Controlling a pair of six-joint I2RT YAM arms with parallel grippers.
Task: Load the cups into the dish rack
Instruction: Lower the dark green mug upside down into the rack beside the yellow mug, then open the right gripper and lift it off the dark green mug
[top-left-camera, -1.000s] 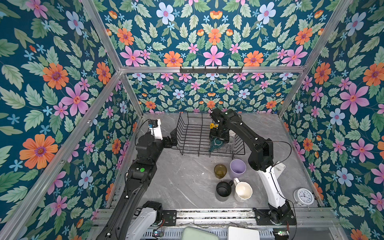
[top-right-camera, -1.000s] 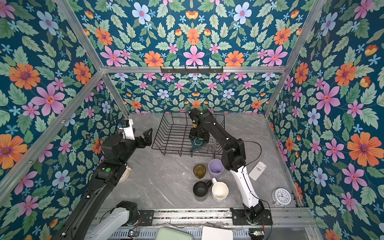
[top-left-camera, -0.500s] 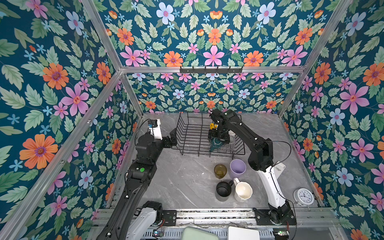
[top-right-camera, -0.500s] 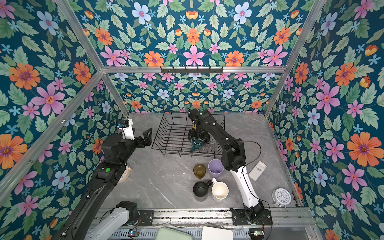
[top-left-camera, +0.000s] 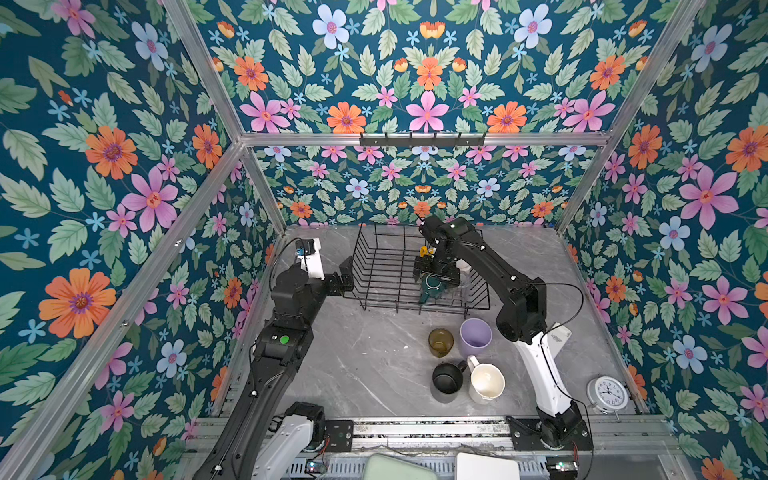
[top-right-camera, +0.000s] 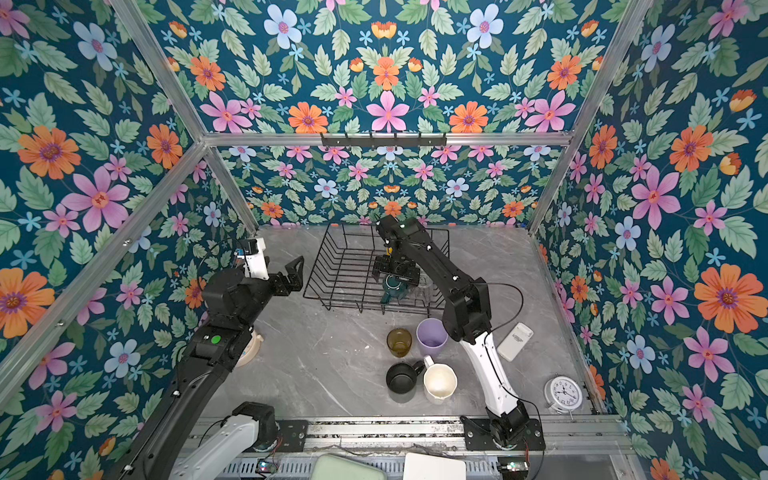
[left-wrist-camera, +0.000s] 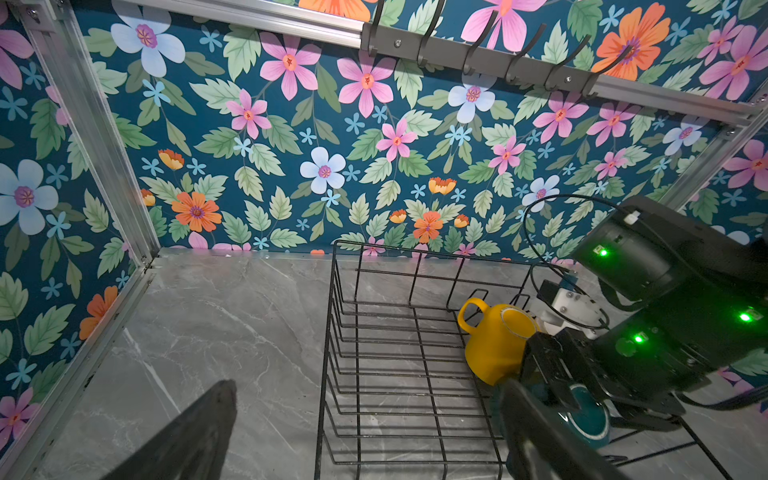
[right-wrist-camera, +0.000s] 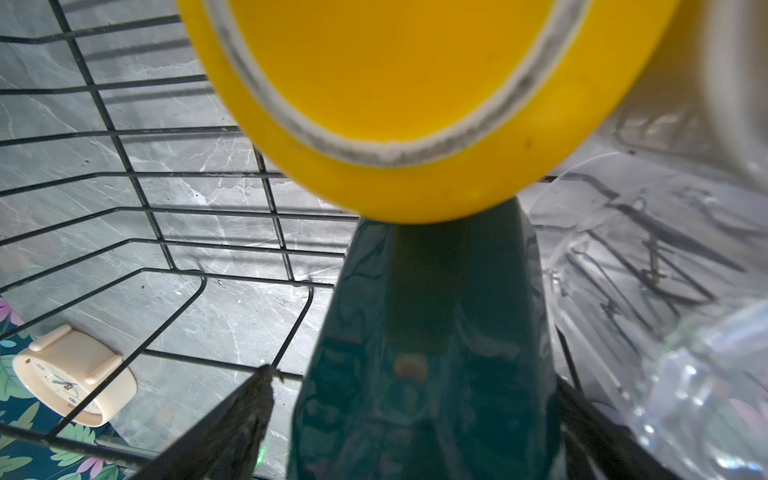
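While right gripper (top-left-camera: 434, 275) straddles it, jaws spread, green mug (top-left-camera: 432, 287) sits in rack (top-left-camera: 382, 266) with yellow mug (left-wrist-camera: 494, 345) and clear glass (right-wrist-camera: 665, 332). On table (top-left-camera: 374, 365): amber glass (top-left-camera: 440, 341), tumbler (top-left-camera: 475, 337), black mug (top-left-camera: 447, 377), white mug (top-left-camera: 486, 382). Beside rack, left gripper (top-left-camera: 345, 276) gapes.

1. The walls (top-left-camera: 124, 166) are deep teal, patterned with pink, orange and pale blue flowers among green leaves.
2. The tabletop (top-left-camera: 374, 365) is grey marble with thin white veins.
3. The dish rack (top-left-camera: 382, 270) is black wire.
4. The yellow mug (left-wrist-camera: 494, 345) has a pale ring on its base; the dark-green mug (right-wrist-camera: 436, 332) is glossy; the clear glass (right-wrist-camera: 644, 291) is colourless.
5. The amber glass (top-left-camera: 440, 341) is brownish gold, the lilac tumbler (top-left-camera: 475, 337) pale purple, the black mug (top-left-camera: 447, 377) black throughout, the white mug (top-left-camera: 486, 382) cream inside.
6. The clock (top-left-camera: 607, 394) is white with black numerals.
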